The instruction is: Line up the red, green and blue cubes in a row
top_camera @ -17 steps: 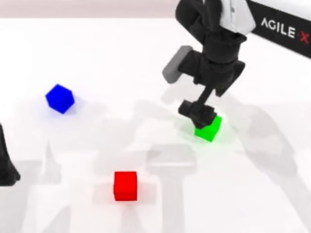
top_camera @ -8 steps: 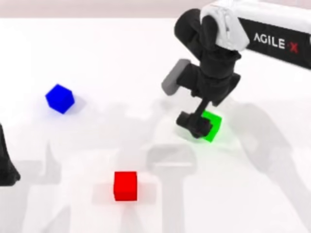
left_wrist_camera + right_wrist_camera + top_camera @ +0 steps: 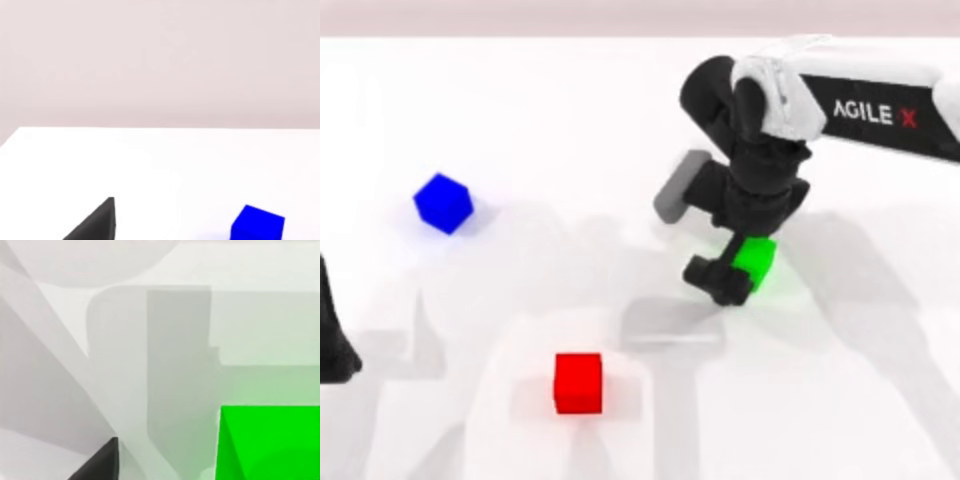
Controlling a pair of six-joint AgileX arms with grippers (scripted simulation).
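The green cube (image 3: 757, 257) lies right of centre on the white table. My right gripper (image 3: 728, 272) is down at it and open. One dark finger (image 3: 712, 277) shows at the cube's front-left side, and the other is hidden under the wrist. In the right wrist view the green cube (image 3: 270, 445) fills one corner, with a gap between it and the visible finger (image 3: 100, 465). The blue cube (image 3: 443, 202) sits at the far left. The red cube (image 3: 578, 382) sits near the front, left of centre. My left arm (image 3: 334, 350) is parked at the left edge.
The left wrist view shows one finger (image 3: 97, 225) of the left gripper and the blue cube (image 3: 257, 224) beyond it on the table. Soft shadows of the arms lie across the table (image 3: 570, 120).
My right arm has come down and forward, and its fingers have slid from the green cube's far-left corner to its front-left side. The green cube has hardly shifted. The left arm has stayed still.
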